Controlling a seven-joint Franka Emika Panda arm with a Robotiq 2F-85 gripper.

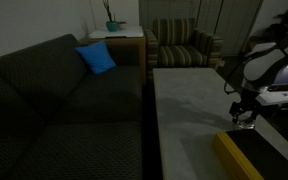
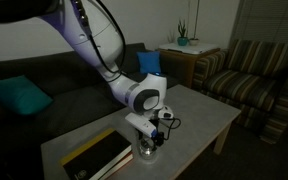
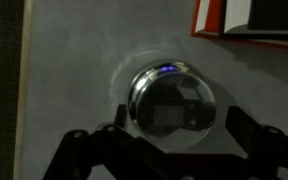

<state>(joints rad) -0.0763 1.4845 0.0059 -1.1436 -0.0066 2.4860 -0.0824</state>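
We see the end effector (image 3: 174, 130) spread wide just above a shiny metal cup (image 3: 172, 103), with one finger on each side of it. We cannot tell whether the fingers touch it. The cup stands upright on the grey desk (image 3: 74, 70), near a book (image 2: 96, 155) that lies flat at the desk's corner. Beside the desk stands a dark sofa (image 1: 54, 100) with a blue cushion (image 1: 96, 58).

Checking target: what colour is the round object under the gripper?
Round object: shiny silver, best in wrist view.
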